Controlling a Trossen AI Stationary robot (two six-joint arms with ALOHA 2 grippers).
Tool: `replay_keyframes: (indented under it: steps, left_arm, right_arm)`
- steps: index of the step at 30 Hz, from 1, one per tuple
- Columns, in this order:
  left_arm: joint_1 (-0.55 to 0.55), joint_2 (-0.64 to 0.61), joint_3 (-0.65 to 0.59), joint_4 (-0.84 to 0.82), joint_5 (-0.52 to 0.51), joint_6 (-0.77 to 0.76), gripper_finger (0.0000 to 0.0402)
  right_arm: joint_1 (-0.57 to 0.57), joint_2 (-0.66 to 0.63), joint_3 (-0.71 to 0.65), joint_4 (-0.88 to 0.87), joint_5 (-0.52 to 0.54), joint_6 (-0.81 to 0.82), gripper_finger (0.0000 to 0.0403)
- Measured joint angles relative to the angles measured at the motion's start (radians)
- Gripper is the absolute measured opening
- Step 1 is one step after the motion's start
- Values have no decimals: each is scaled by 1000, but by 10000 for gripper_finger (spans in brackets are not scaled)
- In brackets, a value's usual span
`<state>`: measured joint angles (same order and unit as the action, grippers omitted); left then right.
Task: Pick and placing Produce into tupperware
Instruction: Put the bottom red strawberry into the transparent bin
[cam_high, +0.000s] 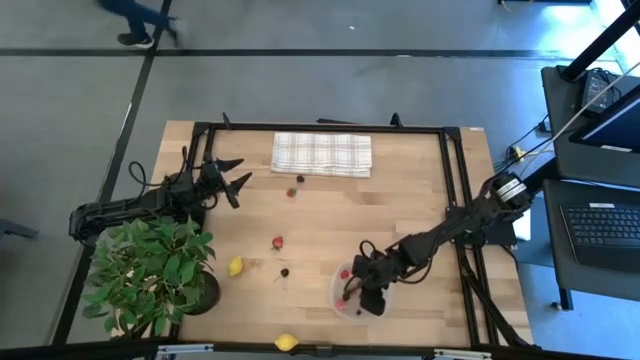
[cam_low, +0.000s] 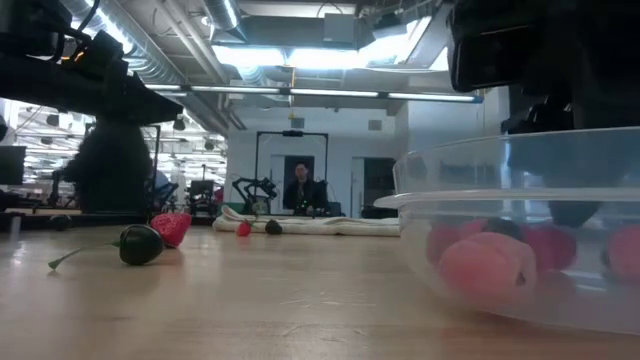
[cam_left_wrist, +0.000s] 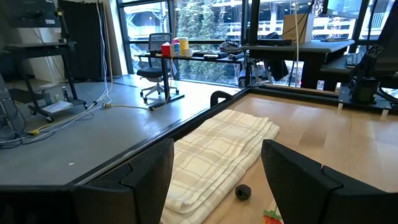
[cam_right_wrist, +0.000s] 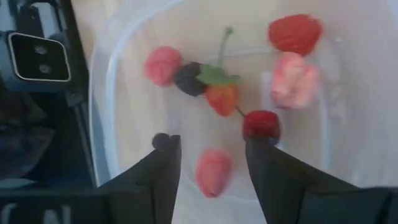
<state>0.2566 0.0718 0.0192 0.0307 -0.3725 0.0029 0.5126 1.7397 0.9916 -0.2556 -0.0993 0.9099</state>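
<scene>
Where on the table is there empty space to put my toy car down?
The widest bare wood lies between the checked cloth and the tupperware, right of the strawberry. Bare too: right of the cloth, up to the frame rail. Crowded: around the tupperware, where the right gripper hangs open, and by the plant with the left gripper above.

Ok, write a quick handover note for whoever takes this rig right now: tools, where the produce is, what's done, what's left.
Right tool: open, empty, right above the tupperware.
Left tool: open, empty, waiting near the cloth.
Done: several berries in the tupperware, among them a pink one between the fingers.
Left on the table: two berries by the cloth, a red berry and a dark berry mid-table, one lemon by the plant, another lemon at the front edge.
</scene>
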Motion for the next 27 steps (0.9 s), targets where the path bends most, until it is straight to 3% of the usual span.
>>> replay_keyframes:
  steps: [8, 13, 16, 20, 23, 27]
  left_arm:
    - [0, 0, 0, 0, 0, -3, 237]
    - [0, 0, 0, 4, 0, -26, 237]
    - [0, 0, 0, 4, 0, -26, 237]
    - [0, 0, 0, 6, 0, -27, 237]
    - [0, 0, 0, 6, 0, -32, 237]
    - [0, 0, 0, 6, 0, -65, 237]
  right_arm:
    - [-68, -46, 0, -31, 8, -159, 182]
    - [-100, -142, 0, -82, 35, -247, 182]
    - [-118, -218, 0, -89, 134, -355, 182]
    - [-143, -305, 0, -83, 359, -542, 182]
    - [-155, -351, 0, -89, 489, -580, 182]
    - [-160, -385, 0, -93, 521, -653, 182]
